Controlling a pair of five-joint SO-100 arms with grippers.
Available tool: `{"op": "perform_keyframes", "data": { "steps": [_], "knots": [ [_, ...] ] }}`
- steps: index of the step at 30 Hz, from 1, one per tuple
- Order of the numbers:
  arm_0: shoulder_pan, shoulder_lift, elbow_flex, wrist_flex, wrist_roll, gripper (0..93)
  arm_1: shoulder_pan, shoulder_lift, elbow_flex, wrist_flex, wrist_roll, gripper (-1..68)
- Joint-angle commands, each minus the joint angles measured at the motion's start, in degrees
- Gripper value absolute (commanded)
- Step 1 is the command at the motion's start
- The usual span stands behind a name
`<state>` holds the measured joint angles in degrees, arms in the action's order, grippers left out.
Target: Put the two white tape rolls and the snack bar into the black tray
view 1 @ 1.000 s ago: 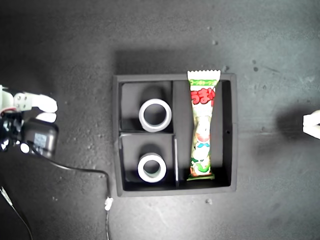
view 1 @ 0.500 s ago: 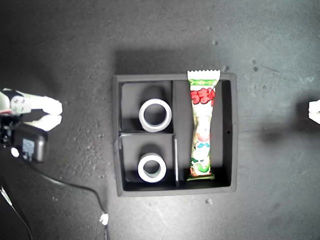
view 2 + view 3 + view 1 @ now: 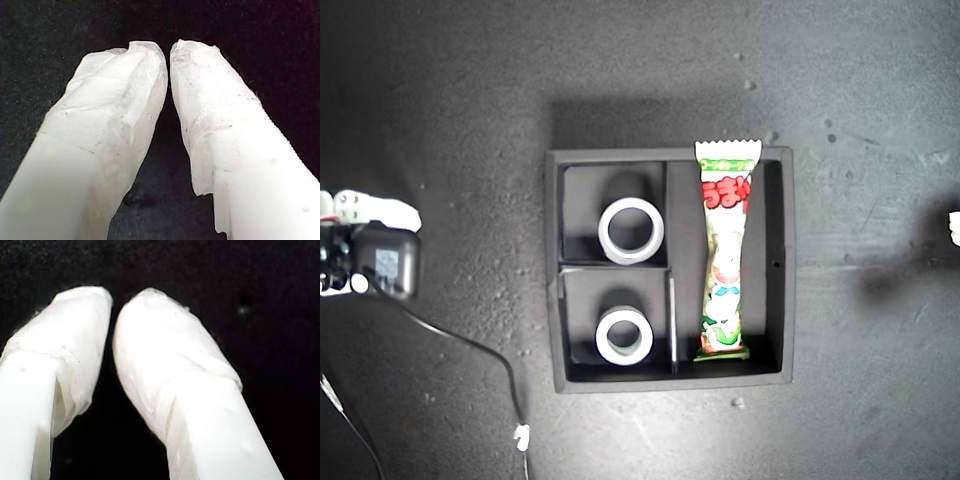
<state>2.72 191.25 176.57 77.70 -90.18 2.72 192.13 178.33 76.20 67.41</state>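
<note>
The black tray [image 3: 552, 270] lay square on the dark table [image 3: 440, 100], about in the middle of the exterior view. All three things were inside it. The first white tape roll [image 3: 603, 232] lay flat in the small compartment toward the exterior view's top left of the tray. The second white tape roll [image 3: 601, 336] lay flat in the small compartment just below it in that view, with a divider between them. The snack bar [image 3: 725, 255] lay lengthwise in the long compartment on the exterior view's right side of the tray. Its crimped far end poked over the tray's rim and its other end rested near the opposite wall.

My first pincer [image 3: 169, 55] had its two white wrapped fingers [image 3: 120, 110] drawn together at the tips with only a thin slit between, clamped on nothing, over bare dark table. My second pincer [image 3: 113, 305] was likewise brought together and held nothing, also above bare table.

An arm [image 3: 370, 262] with a black camera block sat at the exterior view's left edge, well apart from the tray, with a black cable [image 3: 470, 345] trailing from it across the table. A sliver of white [image 3: 955, 228] showed at the exterior view's right edge. I could not tell which of the two was the first arm.
</note>
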Motion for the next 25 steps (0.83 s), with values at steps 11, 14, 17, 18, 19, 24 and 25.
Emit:
{"op": "perform_keyframes", "data": {
  "steps": [11,14,17,18,19,24,25],
  "knots": [
    [0.79,2.81,3.25,2.29,13.18,0.2,-0.44,-0.18,0.7,0.62,-0.79,0.2],
    [0.79,2.81,3.25,2.29,13.18,0.2,-0.44,-0.18,0.7,0.62,-0.79,0.2],
    [0.88,2.81,3.25,2.29,13.18,0.2,-0.62,-0.18,0.7,0.62,-0.79,0.2],
    [0.97,2.81,3.25,2.29,13.18,0.2,-0.7,-0.18,0.7,0.62,-0.79,0.2],
    [0.97,2.81,3.25,2.29,13.18,0.2,-0.79,-0.18,0.7,0.62,-0.79,0.2],
    [0.97,2.81,3.25,2.29,13.18,0.2,-0.79,-0.18,0.7,0.62,-0.79,0.2],
    [0.97,2.81,3.25,2.29,13.18,0.2,-0.79,-0.18,0.7,0.62,-0.79,0.2]
  ]
}}
